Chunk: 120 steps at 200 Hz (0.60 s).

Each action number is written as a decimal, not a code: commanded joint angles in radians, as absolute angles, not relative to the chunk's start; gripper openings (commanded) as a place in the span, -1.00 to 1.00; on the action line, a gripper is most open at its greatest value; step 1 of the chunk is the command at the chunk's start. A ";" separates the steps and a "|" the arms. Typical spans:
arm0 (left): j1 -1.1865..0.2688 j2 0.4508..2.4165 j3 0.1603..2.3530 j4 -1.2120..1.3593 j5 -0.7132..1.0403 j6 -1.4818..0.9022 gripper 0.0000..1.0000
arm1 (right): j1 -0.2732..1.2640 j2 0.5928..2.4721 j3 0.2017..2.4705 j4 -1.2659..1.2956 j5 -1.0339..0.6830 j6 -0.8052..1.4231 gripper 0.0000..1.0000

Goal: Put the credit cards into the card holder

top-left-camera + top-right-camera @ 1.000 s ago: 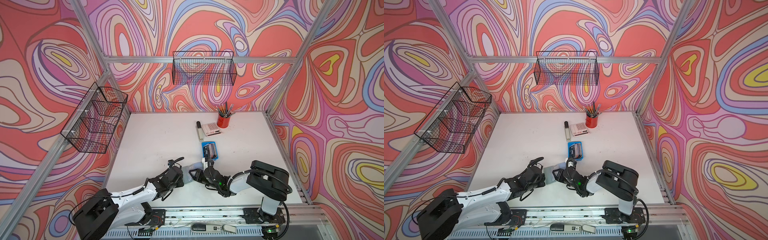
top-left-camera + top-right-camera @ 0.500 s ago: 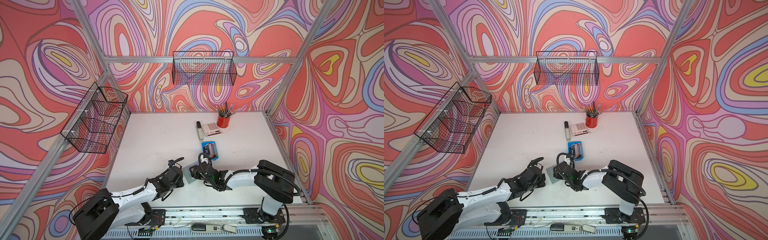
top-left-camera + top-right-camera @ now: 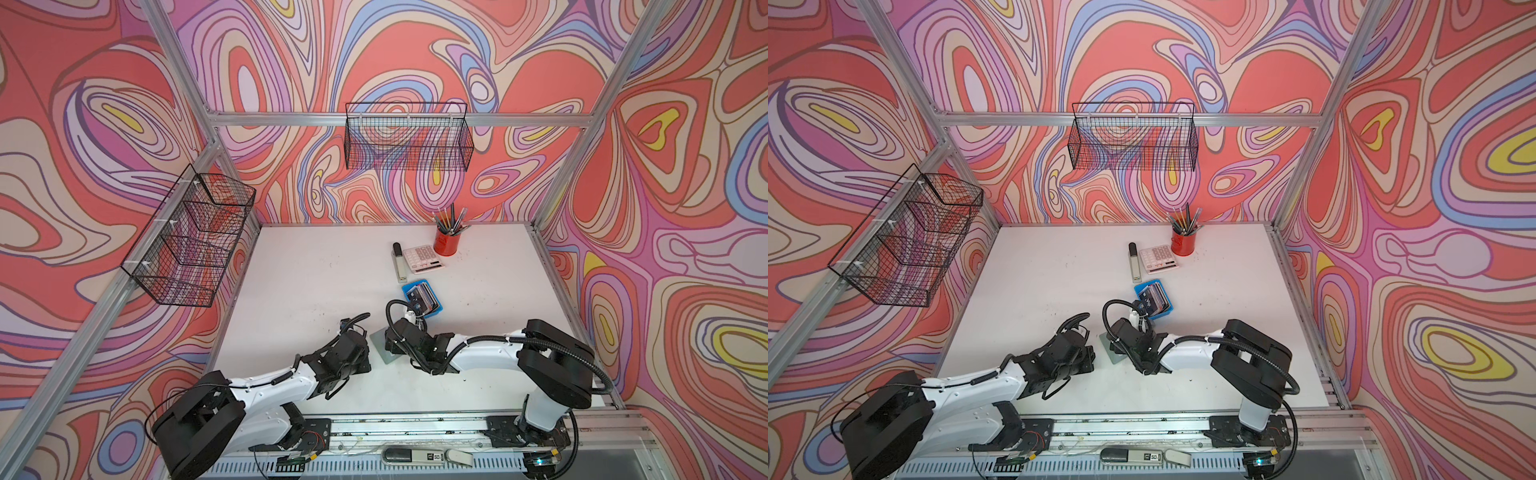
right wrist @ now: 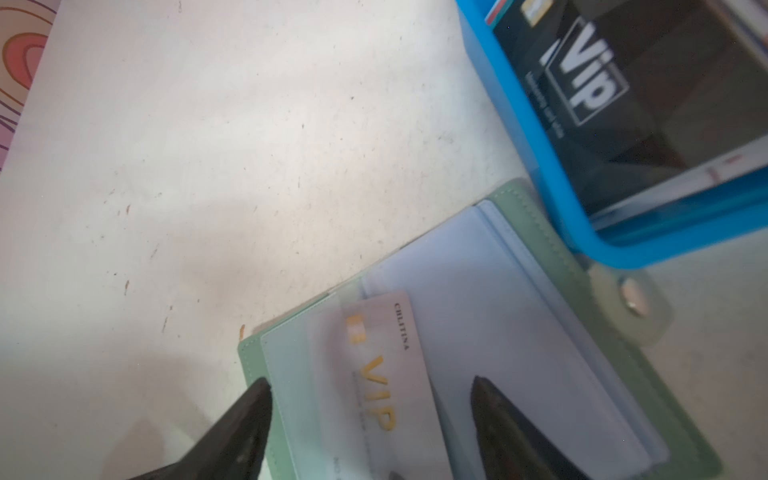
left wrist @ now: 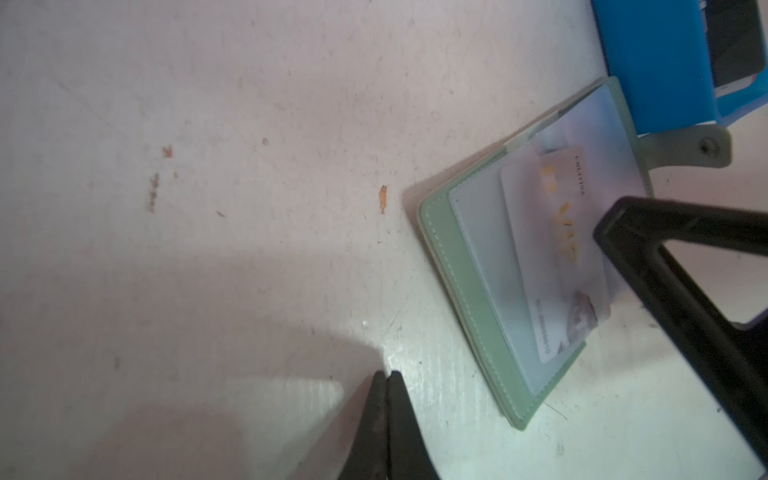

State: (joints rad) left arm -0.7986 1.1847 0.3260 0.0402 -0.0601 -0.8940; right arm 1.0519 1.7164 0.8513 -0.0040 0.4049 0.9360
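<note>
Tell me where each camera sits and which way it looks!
Top views: high above the robot's base, looking down on the table; left arm and right arm show.
Right wrist: on the right arm, looking past the open right gripper onto the card holder and blue tray.
Left wrist: on the left arm, looking past the shut left gripper at the card holder; one right gripper finger shows.
Shared: both wrist views see card holder, white VIP card, blue tray.

Both top views high, overlooking whole table (image 3: 311,270), both wrist views close, sharing card holder (image 5: 469,311)
</note>
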 commanded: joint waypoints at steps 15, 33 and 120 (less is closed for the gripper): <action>-0.797 1.216 0.362 0.060 -0.034 -0.899 -0.86 | 1.023 1.676 0.850 -0.024 0.411 0.844 0.70; -0.797 1.226 0.373 0.059 -0.035 -0.900 -0.84 | 1.018 1.684 0.849 0.030 0.351 0.799 0.65; -0.795 1.351 0.413 0.138 -0.025 -0.901 -0.85 | 0.976 1.788 0.861 0.125 0.180 0.782 0.12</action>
